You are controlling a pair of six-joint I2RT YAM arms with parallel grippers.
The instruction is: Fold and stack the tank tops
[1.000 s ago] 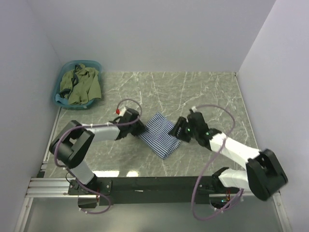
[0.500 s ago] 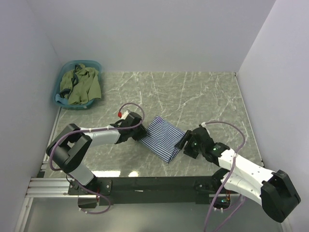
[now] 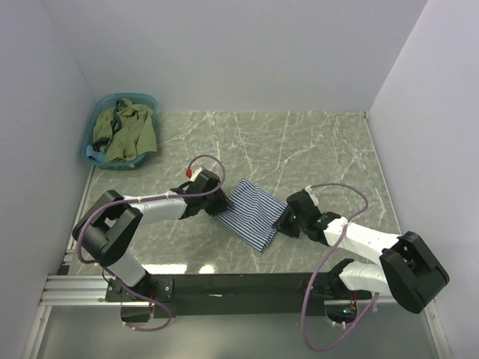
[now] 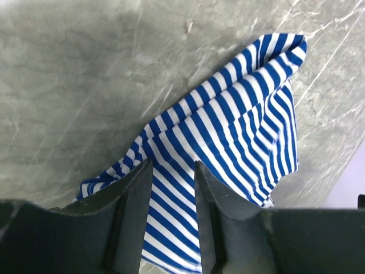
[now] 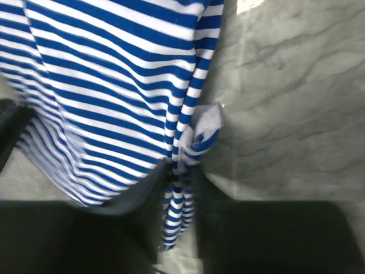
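The navy-and-white striped tank top lies folded into a narrow slab on the marble table, between the two arms. My left gripper is at its left end. In the left wrist view it is open, with the striped cloth lying flat under the gap. My right gripper is at the cloth's right edge. The right wrist view shows it shut on a bunched fold of the striped tank top. The olive green tank top lies crumpled in the basin, with a bit of teal-blue fabric under it.
The translucent teal basin stands at the table's far left corner against the wall. White walls close in the table on the left, back and right. A metal rail carrying the arm bases runs along the near edge.
The right gripper drew back toward the near edge, then settled at the striped top's right edge and shut on a fold. The left jaws widened slightly; the cloth shifted a little.
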